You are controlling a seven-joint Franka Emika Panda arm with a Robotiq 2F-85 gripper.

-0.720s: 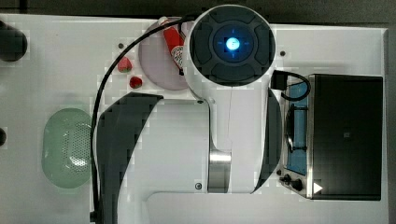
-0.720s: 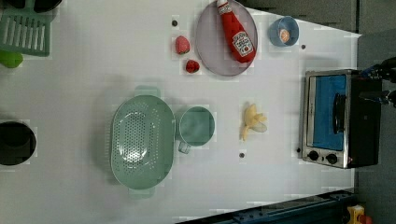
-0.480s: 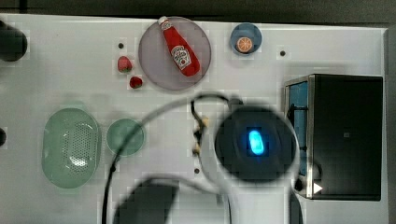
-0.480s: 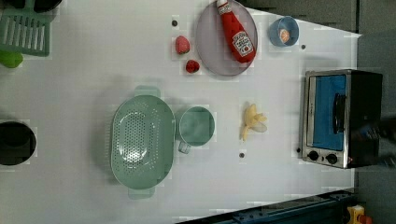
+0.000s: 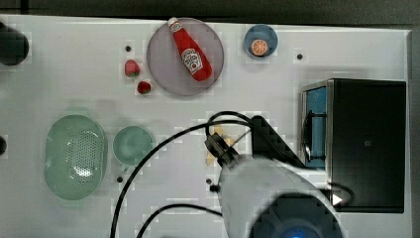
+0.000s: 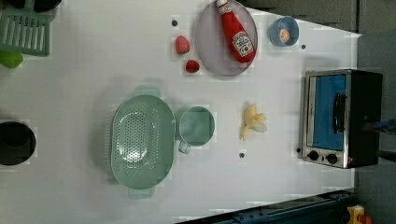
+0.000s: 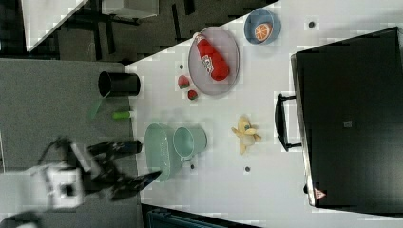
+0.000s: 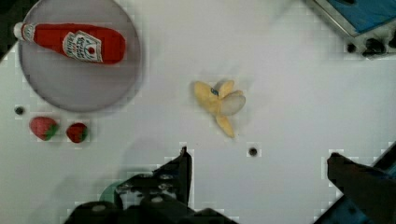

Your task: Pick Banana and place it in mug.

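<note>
The pale yellow banana (image 6: 252, 121) lies on the white table between the mug and the toaster oven, also seen as banana (image 7: 246, 133) and banana (image 8: 219, 100). In the top view the arm and its cable hide most of the banana (image 5: 216, 131). The mint-green mug (image 6: 197, 127) stands upright beside the green basket, with nothing in it; it is also seen as mug (image 5: 132, 145) and mug (image 7: 189, 141). My gripper (image 8: 268, 172) hangs above the table short of the banana, open, with nothing between its fingers.
A perforated green basket (image 6: 142, 140) touches the mug's far side. A ketchup bottle (image 6: 237, 32) lies on a grey plate (image 6: 210, 51), with two strawberries (image 6: 182, 45) beside it. A blue bowl (image 6: 283, 31) and a toaster oven (image 6: 341, 116) stand on the left view's right.
In the top view the arm has swung from over the plate down to the lower right, uncovering the plate, bowl and mug. The banana and mug have not moved.
</note>
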